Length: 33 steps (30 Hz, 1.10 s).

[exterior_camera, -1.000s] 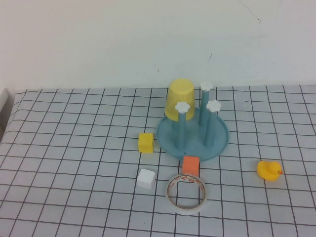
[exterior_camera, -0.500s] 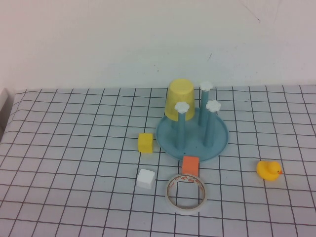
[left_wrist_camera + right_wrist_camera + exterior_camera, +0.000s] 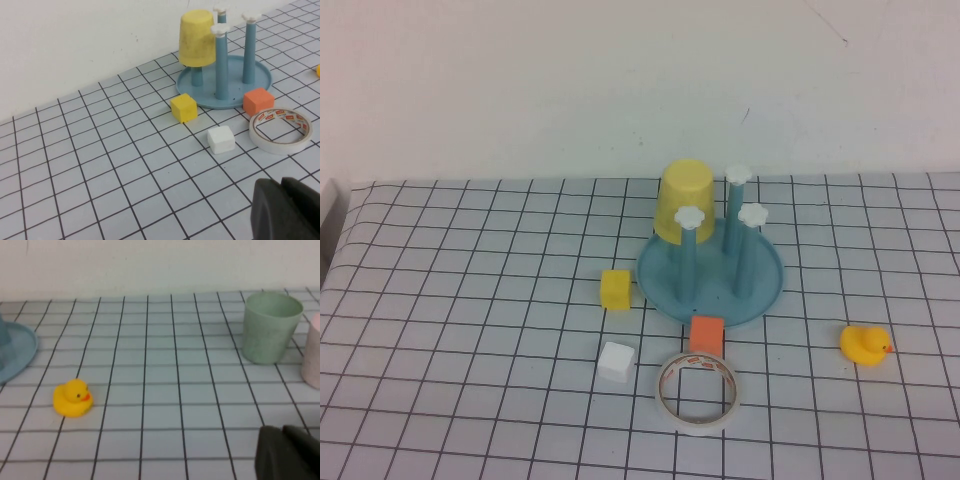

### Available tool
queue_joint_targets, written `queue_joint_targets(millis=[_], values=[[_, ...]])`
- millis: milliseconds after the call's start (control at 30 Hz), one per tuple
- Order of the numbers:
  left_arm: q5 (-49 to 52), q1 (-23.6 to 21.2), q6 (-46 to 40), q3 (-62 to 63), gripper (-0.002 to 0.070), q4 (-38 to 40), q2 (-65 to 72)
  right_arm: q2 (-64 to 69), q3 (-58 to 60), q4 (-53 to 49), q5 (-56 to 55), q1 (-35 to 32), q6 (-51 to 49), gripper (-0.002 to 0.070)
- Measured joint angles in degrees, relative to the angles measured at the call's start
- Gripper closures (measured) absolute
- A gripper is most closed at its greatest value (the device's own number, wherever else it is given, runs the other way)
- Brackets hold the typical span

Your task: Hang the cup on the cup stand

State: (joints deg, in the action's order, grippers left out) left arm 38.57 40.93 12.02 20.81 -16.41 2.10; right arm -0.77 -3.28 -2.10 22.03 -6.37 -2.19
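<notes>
The yellow cup (image 3: 685, 200) sits upside down over the back-left post of the blue cup stand (image 3: 760, 285), at the far middle of the table. Three other posts with white flower caps stand bare. In the left wrist view the cup (image 3: 197, 37) and the stand (image 3: 260, 75) are far ahead. My left gripper (image 3: 281, 182) is shut and empty, high over the grid mat, well short of the stand. My right gripper (image 3: 281, 430) is shut and empty, to the right of the stand, whose rim (image 3: 15, 352) shows at the edge. Neither gripper shows in the high view.
A yellow cube (image 3: 615, 289), a white cube (image 3: 616, 361), an orange cube (image 3: 706, 335) and a tape roll (image 3: 697, 392) lie in front of the stand. A yellow rubber duck (image 3: 865, 345) sits to the right. A green cup (image 3: 271, 327) and a pink object (image 3: 312, 350) stand farther right.
</notes>
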Motion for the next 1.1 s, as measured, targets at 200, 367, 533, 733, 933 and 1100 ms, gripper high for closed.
queue_joint_targets(millis=[200, 367, 533, 733, 933, 1100], values=[[0.00, 0.00, 0.00, 0.00, 0.0676, 0.00, 0.00, 0.00, 4.70, -9.74, -8.61, 4.91, -11.67, 0.0678], [0.00, 0.00, 0.00, 0.00, 0.0676, 0.00, 0.00, 0.00, 4.70, -10.99, -5.42, 5.79, -11.74, 0.0678], [0.00, 0.00, 0.00, 0.00, 0.0676, 0.00, 0.00, 0.00, 4.59, -10.99, -3.09, 5.79, -11.26, 0.0678], [0.00, 0.00, 0.09, 0.00, 0.0676, 0.00, 0.00, 0.00, 4.50, -10.99, -2.76, 5.79, -10.99, 0.0678], [0.00, 0.00, 0.09, 0.00, 0.0676, 0.00, 0.00, 0.00, 4.50, -10.99, -2.76, 5.79, -10.86, 0.0678], [0.00, 0.00, 0.09, 0.00, 0.0676, 0.00, 0.00, 0.00, 4.50, -10.99, -2.69, 5.79, -10.86, 0.0678]])
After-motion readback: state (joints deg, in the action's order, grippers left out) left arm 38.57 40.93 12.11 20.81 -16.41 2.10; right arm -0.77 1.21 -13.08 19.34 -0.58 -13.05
